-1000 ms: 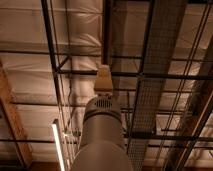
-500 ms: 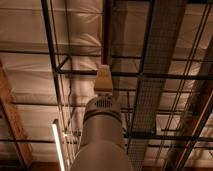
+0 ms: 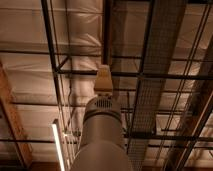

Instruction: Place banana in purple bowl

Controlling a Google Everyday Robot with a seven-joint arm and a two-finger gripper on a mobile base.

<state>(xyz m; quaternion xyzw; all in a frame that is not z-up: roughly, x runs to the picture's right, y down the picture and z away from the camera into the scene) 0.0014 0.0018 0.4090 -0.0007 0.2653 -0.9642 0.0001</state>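
Banana is out of my view, and so is the purple bowl; the camera looks straight up at the ceiling [image 3: 30,55]. The grey arm [image 3: 101,135] rises from the bottom edge at centre. The gripper [image 3: 103,79] is the pale tip at the arm's upper end, and I cannot tell how its jaws stand. A lit tube light [image 3: 58,145] hangs just left of the arm, and a cable tray [image 3: 155,75] runs to its right.
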